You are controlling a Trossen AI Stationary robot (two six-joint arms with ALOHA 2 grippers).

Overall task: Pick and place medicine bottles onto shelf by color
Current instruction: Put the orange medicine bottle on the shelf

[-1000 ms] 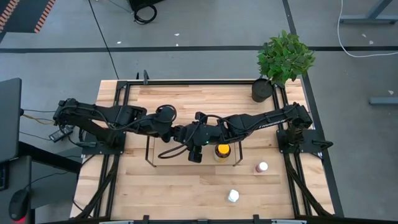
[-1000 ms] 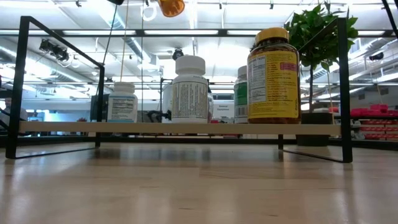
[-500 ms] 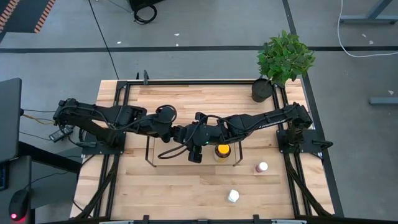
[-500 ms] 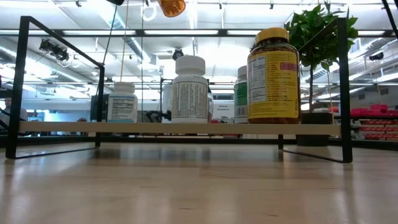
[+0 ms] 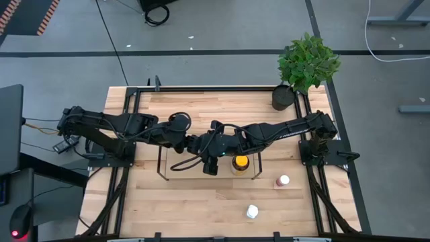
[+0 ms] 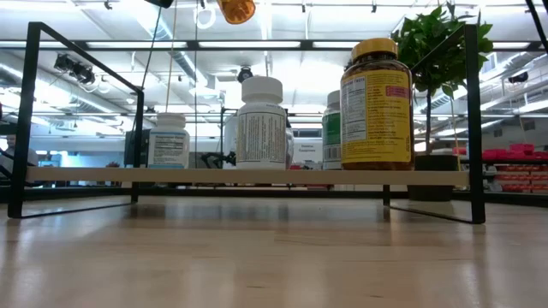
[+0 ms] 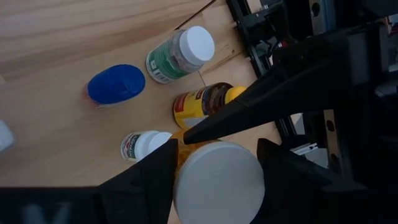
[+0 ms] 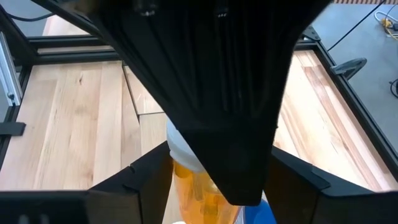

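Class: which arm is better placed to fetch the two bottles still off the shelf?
Probably the right. The bottle beside the shelf and the front bottle stand on its side of the table, while the left gripper holds an orange bottle above the shelf.

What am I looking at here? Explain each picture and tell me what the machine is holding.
This is a robot with two dark arms at a wooden table, each ending in a two-finger gripper. It is sorting medicine bottles onto a low wire shelf.

One picture looks straight down from above. Both arms meet over the shelf, two small bottles stand loose on the table, and a potted plant sits at a far corner.

Another looks level from the tabletop. A big yellow-capped bottle and white ones stand on the shelf.

The last two come from cameras on the wrists, by the left gripper and the right gripper.

An orange bottle with a white cap hangs in the air where the grippers meet. I cannot tell which one carries it.
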